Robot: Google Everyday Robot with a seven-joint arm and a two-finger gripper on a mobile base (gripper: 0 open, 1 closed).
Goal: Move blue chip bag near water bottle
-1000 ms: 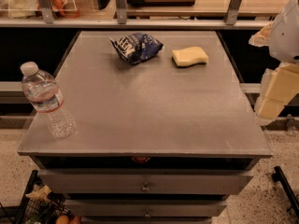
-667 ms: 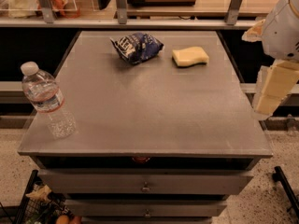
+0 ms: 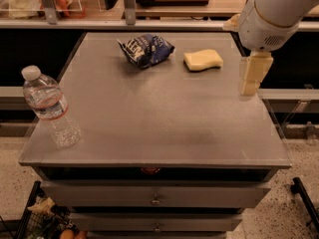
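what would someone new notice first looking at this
The big white arm at the upper right, its end effector hanging over the right edge of the grey table. Then the blue chip bag at the far middle beside a yellow sponge, and the water bottle standing at the near left corner.

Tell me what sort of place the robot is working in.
Probably an office break area or test lab: a grey drawer cabinet carrying a blue chip bag, water bottle and sponge. The gripper hangs over the cabinet's right edge.
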